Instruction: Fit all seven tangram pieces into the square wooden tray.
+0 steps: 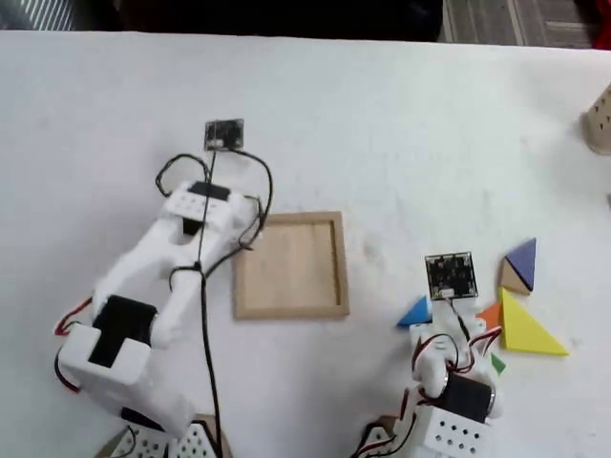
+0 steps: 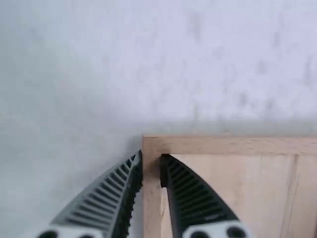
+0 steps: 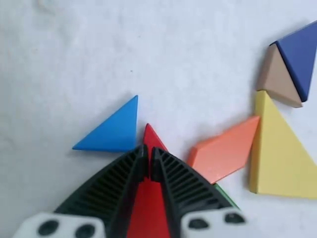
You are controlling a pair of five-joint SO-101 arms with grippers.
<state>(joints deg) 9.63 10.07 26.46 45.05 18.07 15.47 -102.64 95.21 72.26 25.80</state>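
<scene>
Tray (image 1: 291, 311) empty: no piece placed, all seven left to fit. Left gripper (image 2: 151, 166) clamped on tray wall near corner. Right gripper (image 3: 148, 151) is over red triangle (image 3: 147, 206) beside blue triangle (image 3: 113, 131), well apart from tray.

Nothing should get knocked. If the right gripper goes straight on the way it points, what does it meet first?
Bare table, as far as the wrist view shows. The right gripper is over the red piece; the light blue triangle lies beside that line and might get brushed.
</scene>
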